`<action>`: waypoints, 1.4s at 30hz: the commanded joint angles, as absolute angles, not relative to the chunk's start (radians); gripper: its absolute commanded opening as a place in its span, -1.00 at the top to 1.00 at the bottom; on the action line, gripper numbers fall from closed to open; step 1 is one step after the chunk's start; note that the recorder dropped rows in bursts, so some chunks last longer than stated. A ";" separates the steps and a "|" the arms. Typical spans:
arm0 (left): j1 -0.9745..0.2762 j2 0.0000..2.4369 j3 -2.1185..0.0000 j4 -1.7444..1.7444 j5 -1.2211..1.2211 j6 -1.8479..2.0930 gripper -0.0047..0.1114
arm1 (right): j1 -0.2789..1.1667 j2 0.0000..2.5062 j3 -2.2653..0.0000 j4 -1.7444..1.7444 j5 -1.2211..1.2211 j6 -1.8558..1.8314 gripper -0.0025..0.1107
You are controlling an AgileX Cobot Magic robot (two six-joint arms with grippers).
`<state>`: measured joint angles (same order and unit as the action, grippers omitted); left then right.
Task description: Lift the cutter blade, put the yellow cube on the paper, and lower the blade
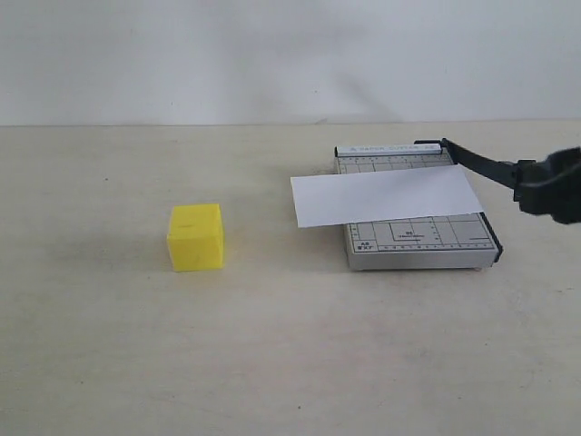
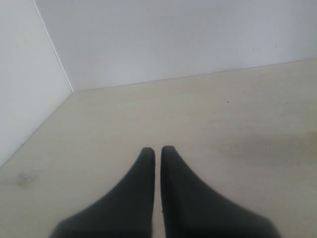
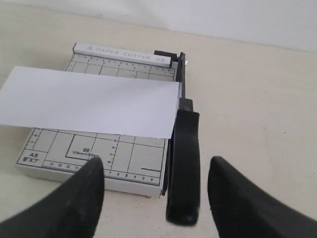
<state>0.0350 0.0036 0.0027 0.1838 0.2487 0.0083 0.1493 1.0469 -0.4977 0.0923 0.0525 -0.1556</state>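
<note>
The yellow cube (image 1: 195, 236) rests on the table, left of the grey trimmer base (image 1: 427, 241). The white paper (image 1: 386, 195) lies across the base and overhangs its left side. The cutter blade (image 1: 481, 163) slants up from its hinge at the base's far right corner toward my right gripper (image 1: 545, 186). In the right wrist view that gripper (image 3: 156, 161) is open, and the blade's thick handle (image 3: 184, 163) sits between the fingers without touching either. The paper (image 3: 89, 101) and base (image 3: 124, 156) show there too. My left gripper (image 2: 157, 148) is shut on nothing, over bare table.
A white wall (image 1: 290, 54) runs along the back of the table. In the left wrist view a side wall (image 2: 25, 74) meets the back wall at a corner. The tabletop (image 1: 290, 363) is pale wood.
</note>
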 commanded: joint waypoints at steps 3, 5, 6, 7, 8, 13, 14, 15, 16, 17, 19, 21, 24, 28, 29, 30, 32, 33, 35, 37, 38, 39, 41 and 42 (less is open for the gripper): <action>0.038 0.000 0.000 0.180 0.236 0.000 0.84 | 0.150 0.687 -0.268 0.102 -0.028 -0.018 -0.07; 0.038 0.000 0.000 0.180 0.236 0.000 0.84 | 0.150 0.594 -0.230 0.102 -0.025 0.040 -0.07; 0.038 0.000 0.000 0.180 0.236 0.000 0.84 | 0.150 0.549 -0.215 0.102 -0.019 0.073 -0.07; 0.038 0.000 0.000 0.180 0.236 0.000 0.84 | 0.150 0.509 -0.205 0.102 0.000 0.091 -0.07; 0.038 0.000 0.000 0.180 0.236 0.000 0.84 | 0.150 0.474 -0.194 0.102 0.031 0.105 -0.07; 0.038 0.000 0.000 0.180 0.236 0.000 0.84 | 0.150 0.382 -0.146 0.102 0.116 0.152 -0.07; 0.038 0.000 0.000 0.180 0.236 0.000 0.84 | 0.150 0.378 -0.138 0.102 0.114 0.152 -0.07; 0.038 0.000 0.000 0.180 0.236 0.000 0.84 | 0.150 0.374 -0.127 0.102 0.092 0.155 -0.06; 0.038 0.000 0.000 0.180 0.236 0.000 0.84 | 0.150 0.374 -0.121 0.102 0.070 0.155 -0.03; 0.038 0.000 0.000 0.180 0.236 0.000 0.84 | 0.150 0.373 -0.112 0.102 0.047 0.155 0.05; 0.038 0.000 0.000 0.180 0.236 0.000 0.84 | 0.150 0.373 -0.102 0.102 0.040 0.155 0.35; 0.038 0.000 0.000 0.180 0.236 0.000 0.84 | 0.150 0.373 -0.100 0.102 0.053 0.155 0.73; 0.038 0.000 0.000 0.180 0.236 0.000 0.84 | 0.150 0.373 -0.100 0.102 0.057 0.155 0.94; 0.038 0.000 0.000 0.180 0.236 0.000 0.84 | 0.150 0.373 -0.100 0.102 0.055 0.155 0.93; 0.038 0.000 0.000 0.180 0.236 0.000 0.84 | 0.150 0.373 -0.100 0.102 0.055 0.155 0.93; 0.038 0.000 0.000 0.180 0.236 0.000 0.84 | 0.150 0.373 -0.100 0.102 0.055 0.157 0.93; 0.038 0.000 0.000 0.180 0.236 0.000 0.84 | 0.150 0.373 -0.100 0.102 0.048 0.159 0.93; 0.038 0.000 0.000 0.180 0.236 0.000 0.84 | 0.150 0.373 -0.100 0.102 0.045 0.159 0.93; 0.038 0.000 0.000 0.180 0.236 0.000 0.84 | 0.150 0.373 -0.100 0.102 0.032 0.159 0.93; 0.038 0.000 0.000 0.180 0.236 0.000 0.84 | 0.150 0.373 -0.100 0.102 0.026 0.159 0.93; 0.038 0.000 0.000 0.182 0.236 0.000 0.84 | 0.150 0.373 -0.100 0.102 0.026 0.159 0.93; 0.038 0.000 0.000 0.181 0.232 0.000 0.84 | 0.150 0.373 -0.100 0.102 0.030 0.159 0.93; 0.038 0.000 0.000 0.148 0.224 0.000 0.84 | 0.150 0.373 -0.100 0.102 0.030 0.159 0.93; 0.038 0.000 0.000 0.128 0.211 0.000 0.84 | 0.150 0.373 -0.100 0.102 0.030 0.159 0.93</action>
<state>0.0350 0.0036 0.0027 0.1716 0.2428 0.0083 0.1493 0.3803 -0.1048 0.1042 0.0393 0.1617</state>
